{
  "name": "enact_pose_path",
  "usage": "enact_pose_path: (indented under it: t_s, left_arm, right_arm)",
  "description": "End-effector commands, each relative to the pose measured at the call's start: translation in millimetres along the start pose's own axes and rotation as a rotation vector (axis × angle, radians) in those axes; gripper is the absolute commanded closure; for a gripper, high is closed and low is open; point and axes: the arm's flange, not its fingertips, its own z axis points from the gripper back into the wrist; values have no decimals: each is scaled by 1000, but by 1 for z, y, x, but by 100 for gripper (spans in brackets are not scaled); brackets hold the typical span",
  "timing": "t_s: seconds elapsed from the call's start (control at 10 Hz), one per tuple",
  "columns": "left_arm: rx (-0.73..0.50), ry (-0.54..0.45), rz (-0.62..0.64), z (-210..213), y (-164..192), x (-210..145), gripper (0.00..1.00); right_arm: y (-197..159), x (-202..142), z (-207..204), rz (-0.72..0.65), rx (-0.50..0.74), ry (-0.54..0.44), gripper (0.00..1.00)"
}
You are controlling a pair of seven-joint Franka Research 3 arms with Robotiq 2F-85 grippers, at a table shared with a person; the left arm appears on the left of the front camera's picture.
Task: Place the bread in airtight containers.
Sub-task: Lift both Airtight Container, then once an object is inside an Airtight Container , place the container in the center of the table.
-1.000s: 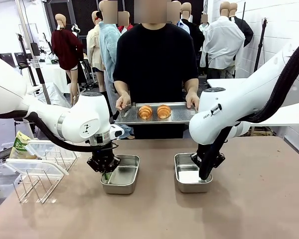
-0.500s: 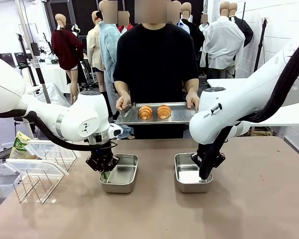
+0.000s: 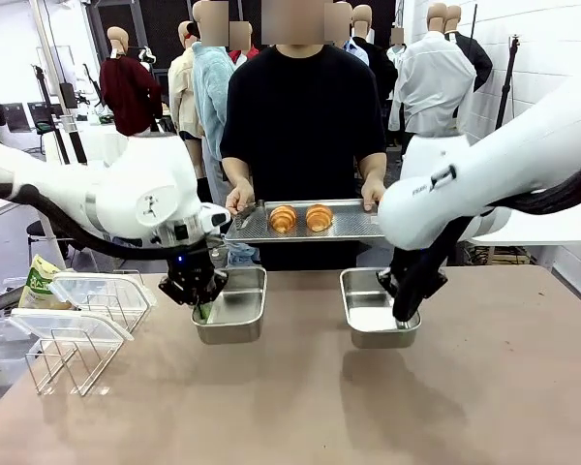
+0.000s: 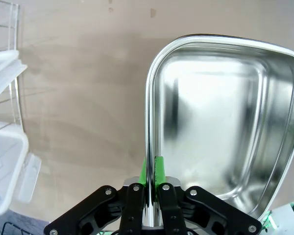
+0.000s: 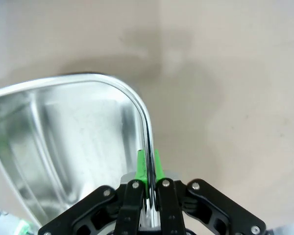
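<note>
Here, both grippers are clamped on steel. The left gripper (image 3: 202,310) has its green pads (image 4: 159,169) pressed together on the thin rolled rim of the left tin (image 3: 240,302), pinching its long near-left wall; the wrist view shows the rim running straight up between the fingers. The right gripper (image 3: 404,316) pinches the right tin (image 3: 368,310) the same way, on the rim of its right wall. Both tins are shallow, rectangular, round-cornered and mirror-bright inside, with no lid on and nothing in them. They hang well apart above the matte brown table (image 3: 300,407).

The bread is across the table: two glossy, ridged, orange-brown croissant rolls (image 3: 283,218) (image 3: 319,217) lie side by side, just apart, on a flat perforated metal tray (image 3: 353,226). A person in a black top holds that tray level by its two ends, one hand (image 3: 238,200) at each (image 3: 373,194).

At the table's left edge, two clear plastic lids (image 3: 97,291) (image 3: 66,325) lean on a wire rack (image 3: 73,366), with a yellow-green snack bag (image 3: 41,283) behind them.
</note>
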Motion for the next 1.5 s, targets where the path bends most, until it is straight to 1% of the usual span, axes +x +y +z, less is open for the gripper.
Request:
enact_pose_path:
  t_s: [0.0,0.2,0.3,0.5,0.7,0.8,0.9,1.4]
  left_arm:
    - [-25,-5,-38,35,0,-11,100]
    - [-24,-23,-75,73,-7,-21,100]
    - [-21,-34,-101,89,-10,-29,100]
    - [-8,-92,-115,112,-14,-43,100]
    - [-6,-91,-114,112,-15,-43,100]
    - [-15,-98,-108,111,-13,-48,100]
    - [-4,-96,-108,115,-19,-45,100]
    - [-4,-96,-108,115,-19,-45,100]
  right_arm:
    - [-14,-16,39,51,57,-12,100]
    - [-21,-30,80,83,81,-65,100]
    - [-22,-37,94,74,46,-81,100]
    - [-19,-45,108,74,35,-96,100]
    - [-17,-39,99,87,46,-88,100]
    - [-18,-42,113,75,44,-98,100]
    - [-18,-42,113,75,44,-98,100]
    - [-18,-42,113,75,44,-98,100]
